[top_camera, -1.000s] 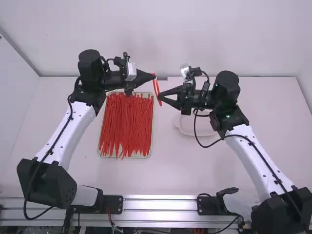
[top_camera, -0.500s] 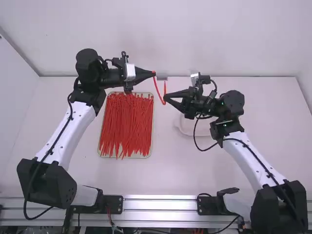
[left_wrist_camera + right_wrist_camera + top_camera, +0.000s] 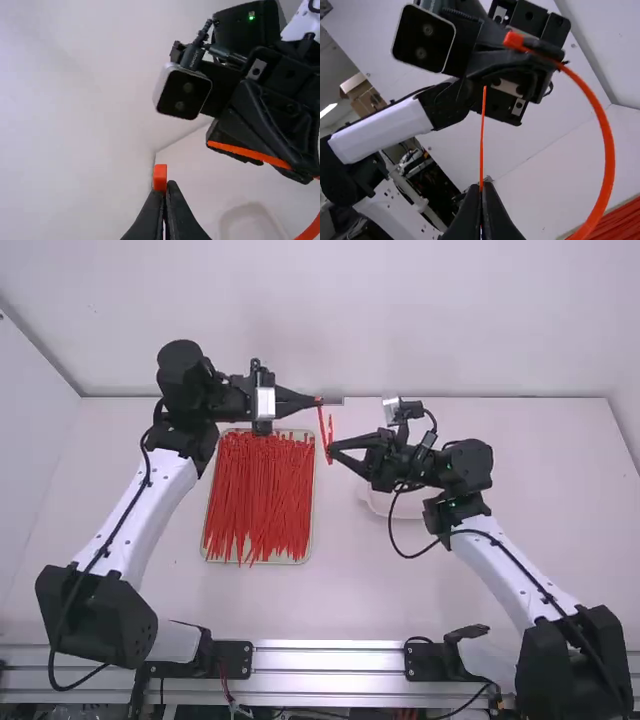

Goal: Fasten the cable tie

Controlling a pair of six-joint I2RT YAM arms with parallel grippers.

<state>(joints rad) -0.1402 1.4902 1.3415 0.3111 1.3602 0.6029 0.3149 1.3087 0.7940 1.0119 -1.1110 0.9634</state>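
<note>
A red cable tie [image 3: 323,425] hangs in the air between both grippers, above the far right corner of the tray. My left gripper [image 3: 316,400] is shut on its square head [image 3: 160,176]. My right gripper [image 3: 329,448], just below and to the right, is shut on the thin tail [image 3: 482,140]. In the right wrist view the strap [image 3: 603,140] bows out in a wide curve from the head [image 3: 510,38]. The tail points up toward the left gripper and its tip stops short of the head. In the left wrist view the right gripper [image 3: 270,125] faces me close by.
A flat tan tray [image 3: 313,502] holding dozens of loose red cable ties [image 3: 258,495] lies under the left arm. A clear shallow bowl [image 3: 375,502] sits on the table beneath the right arm. The white back wall is close behind the grippers.
The right gripper has shifted slightly left, back under the left gripper, and the tie now stands more upright. The right arm's elbow has dropped lower. The left gripper has barely moved.
</note>
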